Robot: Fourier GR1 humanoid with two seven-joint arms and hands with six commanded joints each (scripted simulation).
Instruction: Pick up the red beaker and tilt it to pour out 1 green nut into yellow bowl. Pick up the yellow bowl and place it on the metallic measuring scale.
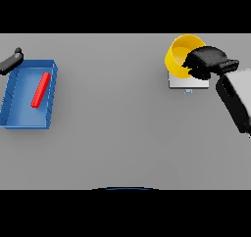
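Right robot hand [206, 62], at the upper right of the frame, curls over the yellow bowl [180, 55], hiding its right rim. That bowl sits on the metallic measuring scale [187, 83], mostly covered. Left robot hand [12, 60] shows at the upper left edge beside a blue tray [29, 123] holding the red beaker [40, 89]; its fingers are unclear. Grey desk [117, 128] lies open between.

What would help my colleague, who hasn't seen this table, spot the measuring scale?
Look to the table's far right, where the right robot hand holds the yellow bowl. The metallic measuring scale is the flat, pale square slab right under that bowl, unlike the blue tray far left.
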